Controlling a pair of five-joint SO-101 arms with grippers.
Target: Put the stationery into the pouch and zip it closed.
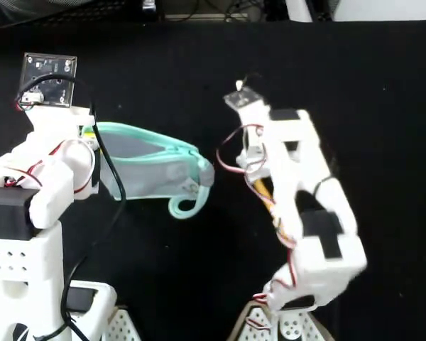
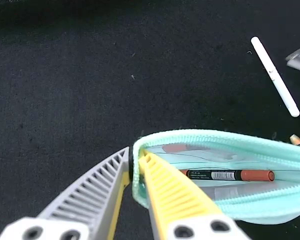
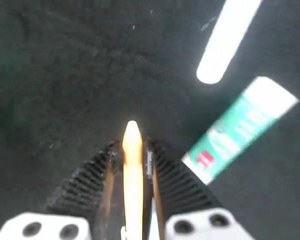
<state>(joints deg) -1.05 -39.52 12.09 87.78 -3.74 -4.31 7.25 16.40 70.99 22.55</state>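
The setting reads as a robotics lab bench. A table (image 1: 383, 85) draped in black cloth carries two white arms that look 3D-printed, one at 8 o'clock (image 1: 35, 199) and one at 5 o'clock (image 1: 309, 213), with bare red and white wires (image 1: 227, 167) looping off their joints. A small exposed circuit board (image 1: 50, 74) sits at 10 o'clock, and cables (image 1: 199, 11) trail along the far edge at 12 o'clock.

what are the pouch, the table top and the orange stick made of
The pouch: soft see-through sides, likely vinyl or mesh, with mint woven zipper tape; it sags. The table: matte black cloth, probably felt, flecked with lint. The orange stick: smooth, slightly glossy; plastic or painted wood, unclear.
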